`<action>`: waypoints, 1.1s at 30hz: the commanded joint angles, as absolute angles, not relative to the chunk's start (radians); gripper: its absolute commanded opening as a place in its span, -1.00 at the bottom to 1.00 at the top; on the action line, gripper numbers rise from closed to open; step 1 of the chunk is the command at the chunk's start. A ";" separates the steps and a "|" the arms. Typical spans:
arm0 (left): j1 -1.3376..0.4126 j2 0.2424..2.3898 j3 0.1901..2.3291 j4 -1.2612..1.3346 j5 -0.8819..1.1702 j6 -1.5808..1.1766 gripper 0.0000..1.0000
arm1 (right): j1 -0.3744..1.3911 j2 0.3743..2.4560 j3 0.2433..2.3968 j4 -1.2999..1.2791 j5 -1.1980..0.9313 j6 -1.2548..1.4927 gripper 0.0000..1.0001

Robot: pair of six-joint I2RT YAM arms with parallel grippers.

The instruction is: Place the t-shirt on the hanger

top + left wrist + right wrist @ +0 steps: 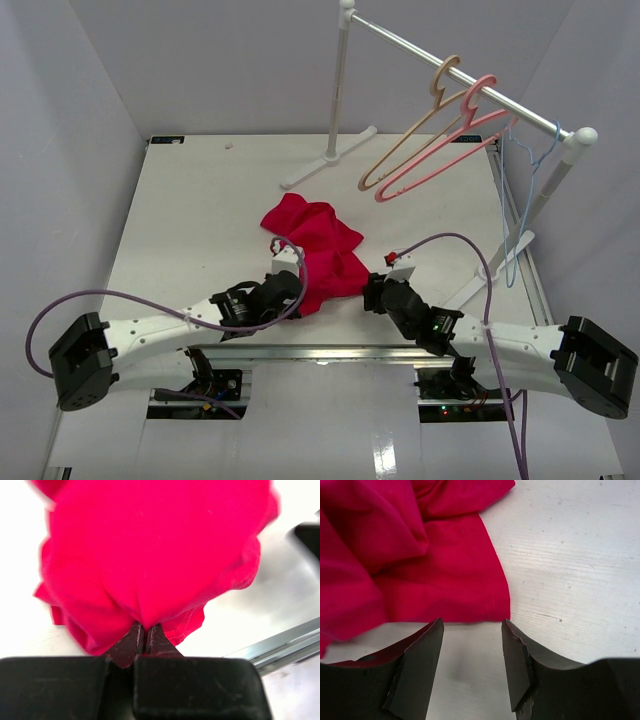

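Left gripper (145, 639) clenched on t-shirt (318, 252) edge, frame centre.
Right gripper (472, 630) released, cloth hem just ahead of its tips; hanger (510, 275) on rack (400, 41) at right, well apart.

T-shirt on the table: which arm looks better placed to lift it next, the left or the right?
Probably the left. The left pincer is already shut on a fold of the t-shirt, while the right pincer stands open just short of the hem, gripping nothing.
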State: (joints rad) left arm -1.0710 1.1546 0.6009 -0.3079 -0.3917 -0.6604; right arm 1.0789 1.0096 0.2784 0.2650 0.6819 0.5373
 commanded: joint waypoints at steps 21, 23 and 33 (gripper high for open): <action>-1.069 0.953 0.591 -0.416 -0.546 -0.741 -1.00 | 1.020 1.538 0.448 0.718 0.280 0.383 0.26; -1.069 0.946 0.594 -0.416 -0.546 -0.742 -1.00 | 1.020 1.570 0.470 0.679 0.300 0.399 0.21; -1.068 0.902 0.679 -0.482 -0.580 -0.731 -1.00 | 1.016 1.391 0.432 0.346 0.673 0.643 -0.85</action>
State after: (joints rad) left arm -1.0702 0.9559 0.6080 -0.4410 -0.5370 -0.7300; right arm 1.0197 1.5276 0.4563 0.5515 0.4360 0.5094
